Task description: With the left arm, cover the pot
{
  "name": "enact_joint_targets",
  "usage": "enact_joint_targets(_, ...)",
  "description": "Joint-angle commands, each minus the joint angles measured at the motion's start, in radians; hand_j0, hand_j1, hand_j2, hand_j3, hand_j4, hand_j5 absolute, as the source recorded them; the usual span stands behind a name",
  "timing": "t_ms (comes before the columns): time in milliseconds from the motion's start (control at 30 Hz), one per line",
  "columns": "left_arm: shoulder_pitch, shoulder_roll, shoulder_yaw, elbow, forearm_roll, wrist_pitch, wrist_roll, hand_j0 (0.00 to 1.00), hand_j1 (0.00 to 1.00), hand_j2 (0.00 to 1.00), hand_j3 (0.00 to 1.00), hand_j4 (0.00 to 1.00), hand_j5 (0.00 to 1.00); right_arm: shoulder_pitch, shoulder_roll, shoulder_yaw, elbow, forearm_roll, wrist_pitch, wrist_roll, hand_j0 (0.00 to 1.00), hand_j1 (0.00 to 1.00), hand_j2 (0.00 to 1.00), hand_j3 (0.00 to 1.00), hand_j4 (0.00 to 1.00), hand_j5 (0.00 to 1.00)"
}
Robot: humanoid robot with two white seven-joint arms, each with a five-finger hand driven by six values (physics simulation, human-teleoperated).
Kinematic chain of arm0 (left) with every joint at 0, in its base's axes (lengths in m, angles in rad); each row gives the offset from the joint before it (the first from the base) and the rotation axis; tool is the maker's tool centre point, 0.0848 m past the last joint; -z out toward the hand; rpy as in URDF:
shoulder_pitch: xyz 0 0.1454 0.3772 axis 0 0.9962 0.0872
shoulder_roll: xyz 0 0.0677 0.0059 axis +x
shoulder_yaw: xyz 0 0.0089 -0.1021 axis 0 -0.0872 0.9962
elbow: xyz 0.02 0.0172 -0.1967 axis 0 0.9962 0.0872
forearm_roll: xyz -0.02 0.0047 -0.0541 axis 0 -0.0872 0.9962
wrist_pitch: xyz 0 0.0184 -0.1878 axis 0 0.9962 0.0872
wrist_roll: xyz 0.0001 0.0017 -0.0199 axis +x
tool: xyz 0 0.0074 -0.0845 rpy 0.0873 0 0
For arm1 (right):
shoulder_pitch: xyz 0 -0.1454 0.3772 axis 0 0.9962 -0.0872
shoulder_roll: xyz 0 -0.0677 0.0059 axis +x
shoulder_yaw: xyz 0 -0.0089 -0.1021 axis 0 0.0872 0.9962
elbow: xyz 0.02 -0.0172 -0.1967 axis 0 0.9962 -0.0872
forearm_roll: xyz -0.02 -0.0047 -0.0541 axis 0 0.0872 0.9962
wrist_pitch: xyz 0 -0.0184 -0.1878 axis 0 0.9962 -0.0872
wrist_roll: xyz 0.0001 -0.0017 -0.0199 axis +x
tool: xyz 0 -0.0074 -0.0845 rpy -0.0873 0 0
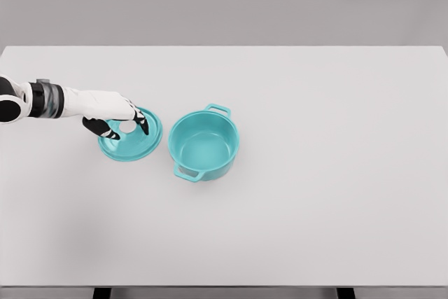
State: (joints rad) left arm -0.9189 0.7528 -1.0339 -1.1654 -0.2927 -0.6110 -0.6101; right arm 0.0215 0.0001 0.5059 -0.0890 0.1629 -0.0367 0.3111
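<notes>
On the desk (336,173) the pot (204,144) stands left of the middle; the lid (131,142) lies just left of it, apart, under the left hand (112,111).

A white, smooth-shelled robot forearm (21,99) is showing at the left edge, ending in a ribbed wrist band (49,98) that is alternating black and grey rings. Beyond it, a glossy white five-finger left hand (112,113) is showing a rounded back shell, and its fingers (142,125) are turning black toward the tips and undersides.
</notes>
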Motion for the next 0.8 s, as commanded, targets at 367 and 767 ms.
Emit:
enact_joint_targets(367, -0.009, 0.000, -0.002, -0.004, 0.003, 0.000, -0.001, 0.45, 0.45, 0.45, 0.45, 0.45, 0.45, 0.000, 0.000, 0.000, 0.000, 0.000, 0.000, 0.000, 1.00, 1.00, 1.00, 1.00, 1.00, 1.00)
enact_joint_targets(767, -0.064, 0.013, -0.012, -0.045, 0.086, 0.000, -0.001, 0.36, 0.36, 0.36, 0.36, 0.36, 0.36, 0.000, 0.000, 0.000, 0.000, -0.002, 0.000, 0.000, 1.00, 1.00, 1.00, 1.00, 1.00, 1.00)
